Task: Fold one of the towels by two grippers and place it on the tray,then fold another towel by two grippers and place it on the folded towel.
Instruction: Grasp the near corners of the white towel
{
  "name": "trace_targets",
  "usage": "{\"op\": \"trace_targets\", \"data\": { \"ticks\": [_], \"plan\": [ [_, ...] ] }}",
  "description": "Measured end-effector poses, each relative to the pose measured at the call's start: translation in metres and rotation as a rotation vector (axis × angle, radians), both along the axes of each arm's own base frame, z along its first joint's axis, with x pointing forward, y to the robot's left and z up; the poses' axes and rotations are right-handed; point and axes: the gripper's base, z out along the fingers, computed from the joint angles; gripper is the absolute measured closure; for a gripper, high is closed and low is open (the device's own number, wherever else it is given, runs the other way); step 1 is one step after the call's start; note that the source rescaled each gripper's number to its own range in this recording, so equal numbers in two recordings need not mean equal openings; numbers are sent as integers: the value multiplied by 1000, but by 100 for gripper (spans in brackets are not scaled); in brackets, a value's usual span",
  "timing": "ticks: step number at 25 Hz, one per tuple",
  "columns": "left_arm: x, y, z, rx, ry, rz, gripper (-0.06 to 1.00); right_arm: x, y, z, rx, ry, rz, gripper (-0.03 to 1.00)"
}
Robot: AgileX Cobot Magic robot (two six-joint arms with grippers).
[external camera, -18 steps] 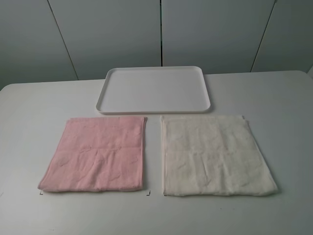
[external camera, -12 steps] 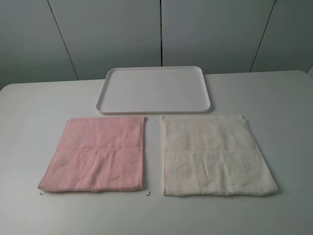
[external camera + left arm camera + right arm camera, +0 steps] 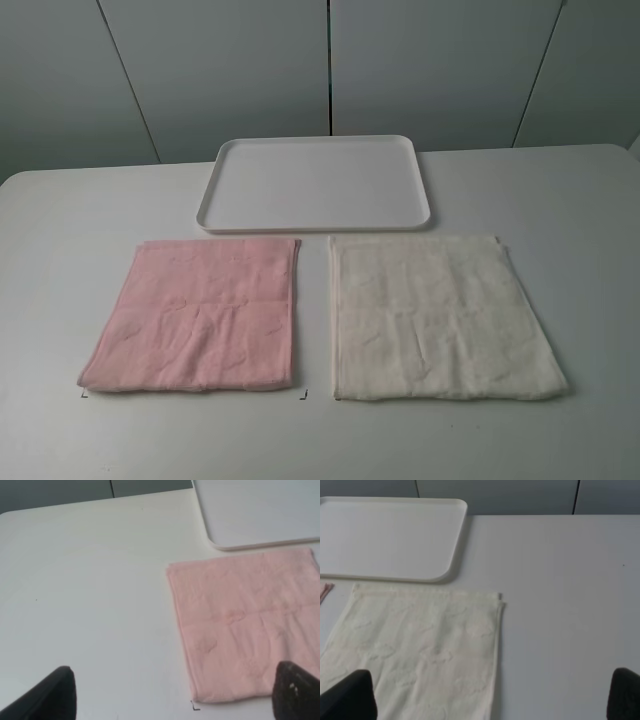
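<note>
Over the last moments the high view shows no change. The white table (image 3: 60, 220) carries the same three things in the same places, and neither arm has come into that view. At the back lies the flat white rectangular plastic tray (image 3: 315, 180) with rounded corners and a low rim, and nothing is on it.

In front of it two cloths lie side by side, both spread flat and unfolded, with a narrow strip of table between them. The cream-white square terry-cloth towel (image 3: 440, 315) is on the right, its far edge just beside the tray's near rim. The pale pink square terry-cloth towel (image 3: 200, 315) is on the left, equally close to the tray. Small black corner marks (image 3: 303, 394) sit on the table by the pink towel's near corners.

The left hand (image 3: 172, 695) hangs above the table with its dark fingertips spread wide and nothing between them. One tip is over bare table and the other over the pink towel's near corner. The right hand (image 3: 487, 695) is just as wide open and empty, above the near part of the cream towel and the table beside it.

With nothing moved, the task appears to be at its very start: no fold has been made and no cloth gripped. Both hands likely need to come down on one edge of the cream towel first.
</note>
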Motion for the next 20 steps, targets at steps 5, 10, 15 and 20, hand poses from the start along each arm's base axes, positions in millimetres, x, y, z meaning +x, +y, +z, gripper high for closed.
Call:
{"op": "trace_targets", "data": {
  "ticks": [5, 10, 15, 20],
  "plan": [
    [0, 0, 0, 0, 0, 0, -6, 0, 0, 0, 0, 0, 0, -3],
    [0, 0, 0, 0, 0, 0, -6, 0, 0, 0, 0, 0, 0, -3],
    [0, 0, 0, 0, 0, 0, -6, 0, 0, 0, 0, 0, 0, -3],
    [0, 0, 0, 0, 0, 0, -6, 0, 0, 0, 0, 0, 0, -3]
  ]
}}
